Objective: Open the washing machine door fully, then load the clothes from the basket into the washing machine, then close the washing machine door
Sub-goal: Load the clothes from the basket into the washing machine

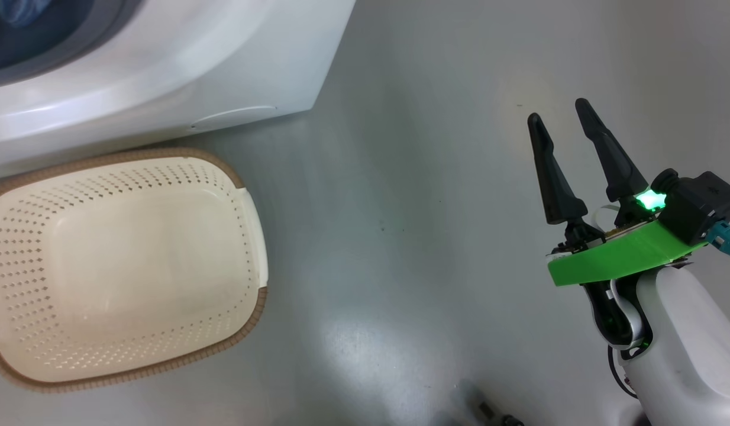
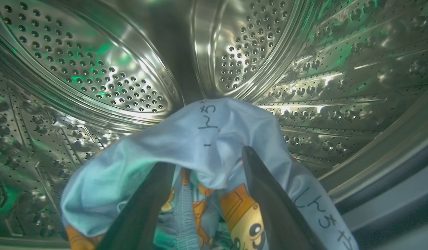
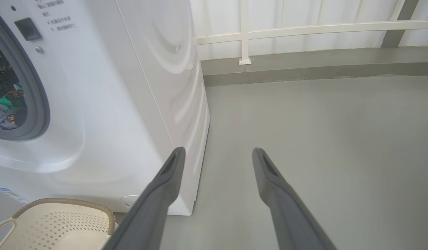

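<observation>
L pincer [image 2: 204, 157] in L wrist view: two dark fingers rise from the bottom edge, bases cut off, tips well apart, so it's wide, not clamped. A light blue garment [image 2: 214, 128] w/ orange cartoon prints bunches btwn & behind the fingers. Can't tell if the cloth hangs on a finger or just lies against them. Its lower part runs off the frame bottom, w/ dark hand-written marks on the top fold & R edge. Behind it is the steel drum [image 2: 96, 69], perforated, w/ green glints, so the garment is inside the washing machine [image 1: 164, 77]. R pincer [image 1: 557, 109] in head view, upper R: also wide, nothing btwn its fingers, above the grey floor [image 1: 400, 248], well apart from the other things. The basket [image 1: 255, 313] sits on the floor just in front of the machine, L side cropped, perforated walls & pale bottom showing. Head view crops the machine to its lower front corner, w/ only a sliver of opening at top L. R wrist view gives more: front & side panels, the grey gasket [image 3: 44, 104] ring, & a dim blue-green jumble in the opening, too small to tell which piece. A blue label sticker [image 3: 2, 190] is half cut at the L edge, w/ the basket's rim corner below. Farthest is a white railed wall [image 3: 304, 29].
</observation>
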